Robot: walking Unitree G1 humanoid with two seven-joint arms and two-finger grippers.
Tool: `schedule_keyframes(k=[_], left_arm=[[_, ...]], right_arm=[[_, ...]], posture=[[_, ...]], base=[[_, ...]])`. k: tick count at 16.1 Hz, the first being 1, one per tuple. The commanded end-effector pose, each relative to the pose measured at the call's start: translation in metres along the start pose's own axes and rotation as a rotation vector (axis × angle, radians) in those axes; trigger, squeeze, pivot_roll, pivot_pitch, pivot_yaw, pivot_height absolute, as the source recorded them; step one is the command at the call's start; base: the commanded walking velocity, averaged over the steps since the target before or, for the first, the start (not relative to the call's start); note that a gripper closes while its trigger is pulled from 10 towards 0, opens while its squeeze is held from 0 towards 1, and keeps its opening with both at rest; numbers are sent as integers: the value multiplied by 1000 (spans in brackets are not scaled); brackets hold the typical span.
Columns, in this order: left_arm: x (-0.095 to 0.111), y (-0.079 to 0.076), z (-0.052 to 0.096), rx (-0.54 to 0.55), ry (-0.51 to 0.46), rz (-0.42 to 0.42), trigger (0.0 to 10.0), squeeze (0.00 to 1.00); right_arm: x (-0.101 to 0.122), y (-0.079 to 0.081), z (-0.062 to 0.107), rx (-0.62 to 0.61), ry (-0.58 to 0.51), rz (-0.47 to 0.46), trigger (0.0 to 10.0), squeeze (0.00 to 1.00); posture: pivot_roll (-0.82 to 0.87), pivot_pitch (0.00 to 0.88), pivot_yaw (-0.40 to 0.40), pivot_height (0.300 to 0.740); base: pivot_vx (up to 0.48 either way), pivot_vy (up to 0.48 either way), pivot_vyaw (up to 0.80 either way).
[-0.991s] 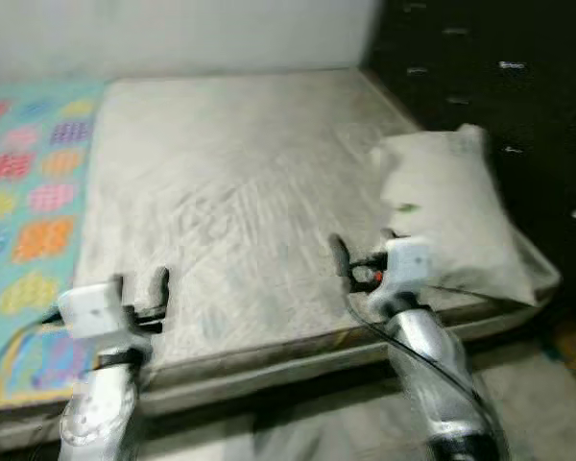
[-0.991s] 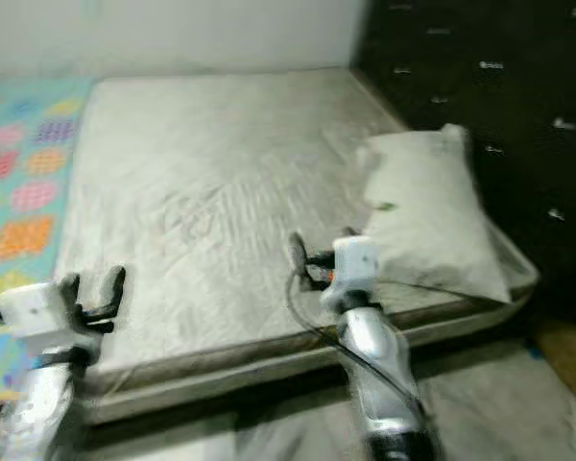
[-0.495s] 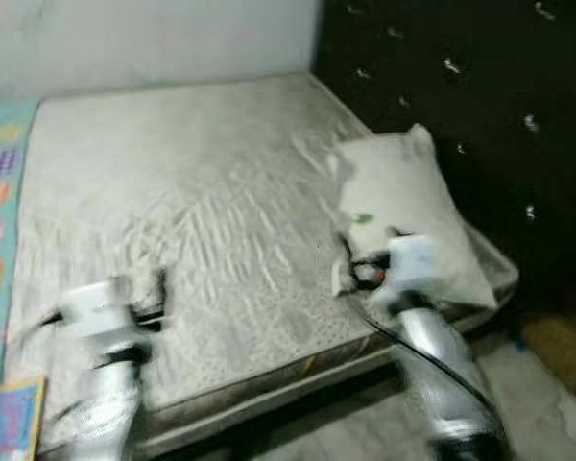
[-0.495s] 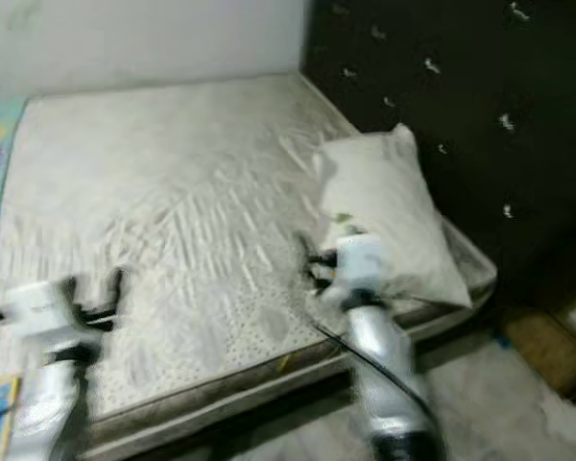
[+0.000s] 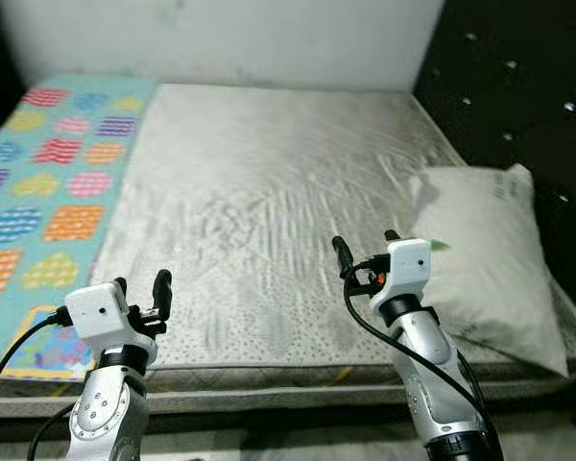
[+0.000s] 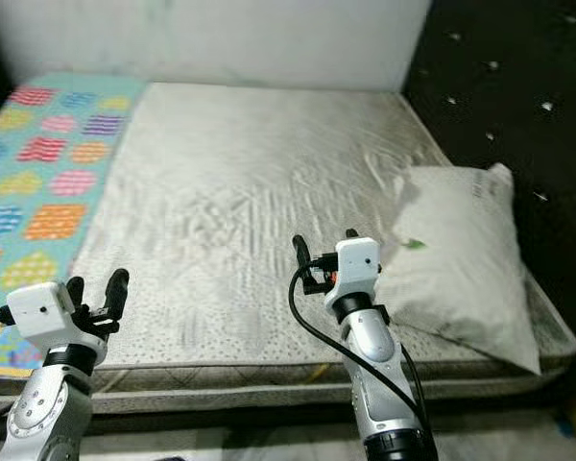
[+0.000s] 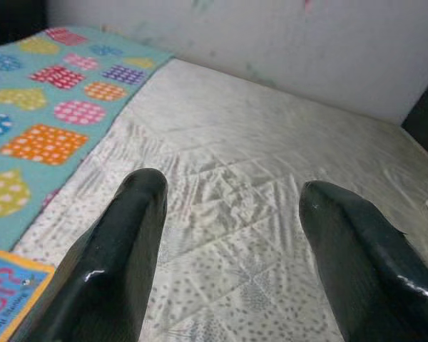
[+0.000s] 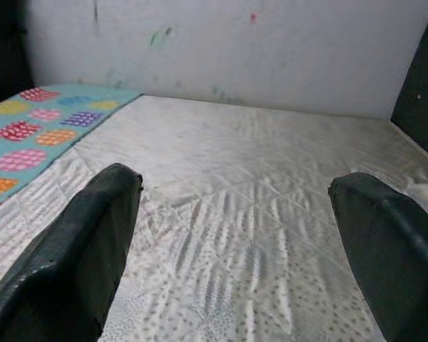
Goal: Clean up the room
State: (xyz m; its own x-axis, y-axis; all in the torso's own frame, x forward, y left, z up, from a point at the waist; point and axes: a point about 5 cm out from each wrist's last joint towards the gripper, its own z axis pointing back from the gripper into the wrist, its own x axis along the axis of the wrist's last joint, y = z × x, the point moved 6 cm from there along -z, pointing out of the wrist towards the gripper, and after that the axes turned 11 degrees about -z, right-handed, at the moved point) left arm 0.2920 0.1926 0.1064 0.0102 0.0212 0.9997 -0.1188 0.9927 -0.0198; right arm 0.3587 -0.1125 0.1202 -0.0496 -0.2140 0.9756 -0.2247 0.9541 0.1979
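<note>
Mattress [image 5: 269, 192] fills the middle of the head views, bare, pale and wrinkled, with a dotted quilted band along its near edge. A teal blanket [image 5: 48, 182] patterned with coloured squares covers the left side of the bed, and its near corner is cut off by the frame edge and partly hidden behind the left arm. A white pillow [image 5: 485, 254] lies at the right of the frame on the mattress's right side, beside the dark tufted headboard [image 5: 518, 86]; a small green mark shows near its inner edge, too small to identify. A white wall [image 5: 230, 38] runs across the top.

The left gripper [image 5: 140, 290] is held up at lower left above the near edge of the bed, jaws spread apart and empty. The right gripper [image 5: 363, 252] is raised at centre right, just beside the pillow's inner edge, jaws likewise parted and holding nothing; whether it touches the pillow cannot be told. Both wrist views look between the black fingers [image 7: 121, 249] across the mattress toward the wall.
</note>
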Motion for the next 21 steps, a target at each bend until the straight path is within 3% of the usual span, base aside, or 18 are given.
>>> schedule_keyframes(k=[1, 11, 18, 21], left_arm=[[-1, -7, 0, -25, 7, 12, 10000, 0], [-1, -9, 0, -33, 4, 16, 10000, 0], [0, -12, 1, -52, -22, 28, 10000, 0], [3, -15, -7, -76, -49, 22, 10000, 0]], right_arm=[[2, -9, 2, -19, -6, 16, 10000, 0], [3, -7, 0, -6, -9, 33, 10000, 0], [-1, -7, 0, -1, -5, 34, 10000, 0], [2, -7, -9, -1, -23, 47, 10000, 0]], posture=[[-46, 95, -84, 740], [-45, 81, -86, 740], [-42, 66, -84, 740], [-40, 29, -77, 740]], base=[[0, -337, 0], [0, -396, 0], [0, 0, 418], [0, 0, 0]])
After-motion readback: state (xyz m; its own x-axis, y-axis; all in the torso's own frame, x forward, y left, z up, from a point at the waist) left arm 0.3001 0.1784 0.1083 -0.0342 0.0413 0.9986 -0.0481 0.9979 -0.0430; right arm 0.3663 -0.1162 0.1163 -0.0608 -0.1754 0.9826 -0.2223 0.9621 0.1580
